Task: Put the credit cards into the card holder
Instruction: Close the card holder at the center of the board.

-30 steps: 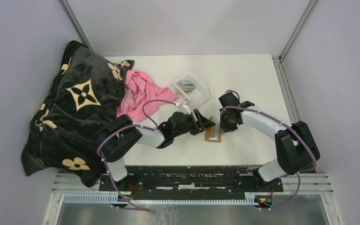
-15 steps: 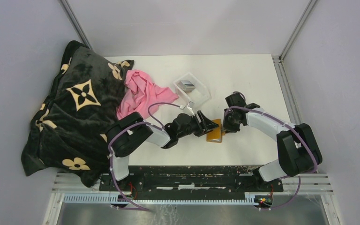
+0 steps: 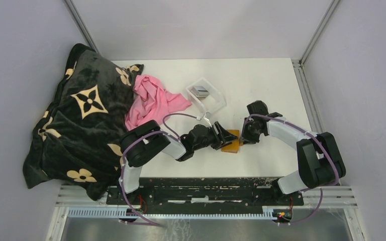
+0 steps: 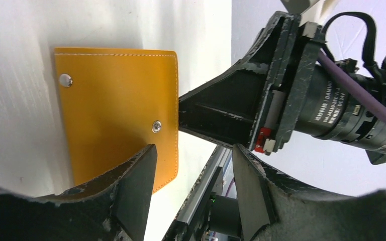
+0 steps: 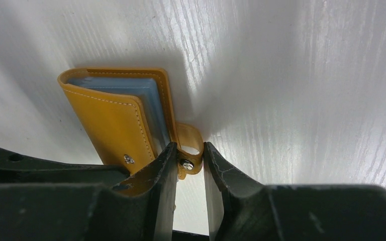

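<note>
The card holder (image 3: 229, 142), a closed orange wallet, lies on the white table between my two grippers. In the left wrist view it (image 4: 115, 105) shows a flat cover with two snap studs. My left gripper (image 4: 193, 188) is open and empty at its near edge, one finger (image 4: 140, 186) over the cover. In the right wrist view the wallet (image 5: 113, 118) gapes slightly, with clear pockets showing. My right gripper (image 5: 187, 165) is slightly open around its snap strap (image 5: 188, 143). The credit cards (image 3: 199, 91) lie stacked in a clear tray (image 3: 215, 103) behind the wallet.
A pink cloth (image 3: 151, 100) and a large black blanket with cream flowers (image 3: 80, 120) cover the table's left side. The right gripper's body (image 4: 291, 95) sits close to the right of the left gripper. The table's near rail (image 3: 206, 181) runs below the wallet.
My left gripper has slid right, up to the wallet. My right gripper has turned slightly at the strap. The wallet now lies flatter.
</note>
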### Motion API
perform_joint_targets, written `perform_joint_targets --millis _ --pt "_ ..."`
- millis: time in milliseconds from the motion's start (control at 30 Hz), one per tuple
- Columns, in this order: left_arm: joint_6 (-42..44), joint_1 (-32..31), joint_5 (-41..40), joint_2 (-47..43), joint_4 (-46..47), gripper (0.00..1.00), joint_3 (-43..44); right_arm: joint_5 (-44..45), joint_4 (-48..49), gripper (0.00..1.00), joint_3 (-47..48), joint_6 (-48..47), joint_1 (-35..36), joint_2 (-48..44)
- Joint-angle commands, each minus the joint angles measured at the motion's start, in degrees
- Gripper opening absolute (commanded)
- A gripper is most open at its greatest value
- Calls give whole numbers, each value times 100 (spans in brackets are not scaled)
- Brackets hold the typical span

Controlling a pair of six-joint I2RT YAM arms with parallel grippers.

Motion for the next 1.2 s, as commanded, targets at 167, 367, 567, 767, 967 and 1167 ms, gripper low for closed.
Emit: perform_joint_targets --millis 167,367,567,767,967,1167 --pt "-546 -171 -306 144 124 62 -23 -64 155 33 31 55 -171 -106" --pt "-668 -191 -695 11 -11 61 -314 55 57 35 64 -17 -175 -215" --pt "-695 -214 -871 -68 -180 61 -434 90 -3 35 67 -3 -178 -354" --pt "-690 -230 -979 -129 -266 61 -498 67 -106 36 116 40 -166 -550" --pt "-728 -255 -1071 -177 -259 61 -578 -57 -77 40 208 171 -167 -766" --pt "-733 -266 -1166 -226 -309 61 -651 46 -110 43 229 262 -167 -1040"
